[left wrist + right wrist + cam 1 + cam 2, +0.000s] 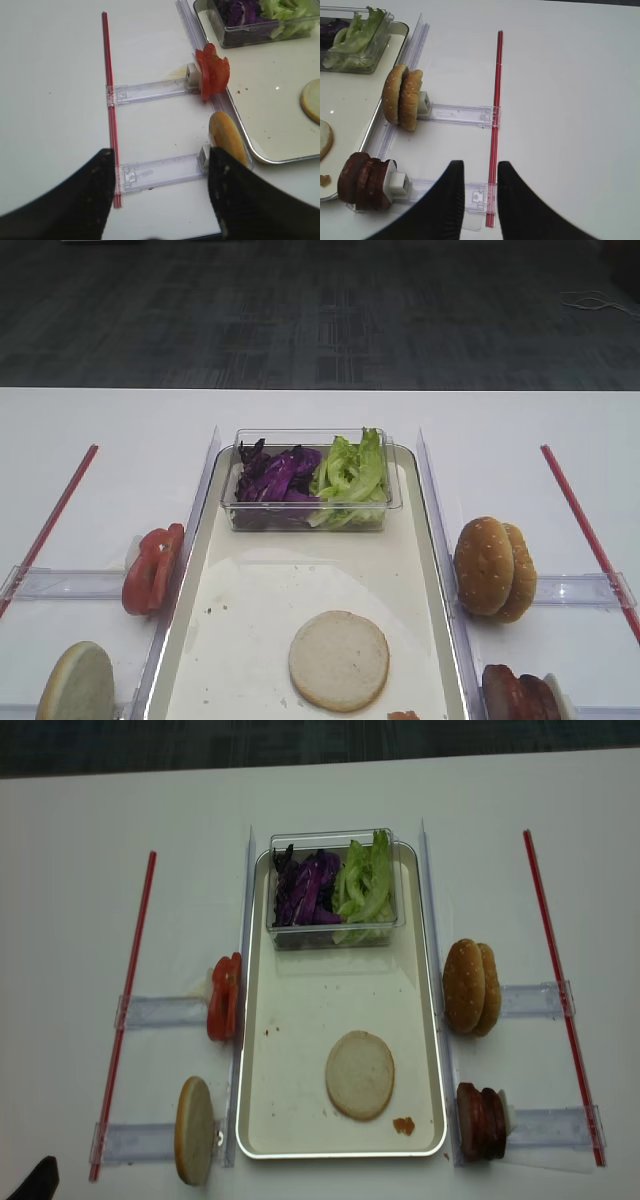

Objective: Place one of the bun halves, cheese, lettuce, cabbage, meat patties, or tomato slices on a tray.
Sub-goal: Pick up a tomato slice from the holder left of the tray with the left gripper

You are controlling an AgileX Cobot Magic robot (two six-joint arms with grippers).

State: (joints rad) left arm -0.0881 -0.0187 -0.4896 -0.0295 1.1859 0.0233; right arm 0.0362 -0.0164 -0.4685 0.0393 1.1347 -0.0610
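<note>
Two grippers in wrist views | left gripper [160, 192] jaws wide | right gripper [480, 197] jaws narrow, empty

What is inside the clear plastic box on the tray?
The clear box on the tray holds purple cabbage on its left side and green lettuce on its right. What lies beneath the leaves is covered.

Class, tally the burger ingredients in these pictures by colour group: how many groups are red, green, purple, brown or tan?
Red: 1, tomato slices
Green: 1, lettuce
Purple: 1, cabbage
Dark brown: 1, meat patties
Tan: 3, one pair of bun halves and two single halves
Total: 7
</note>
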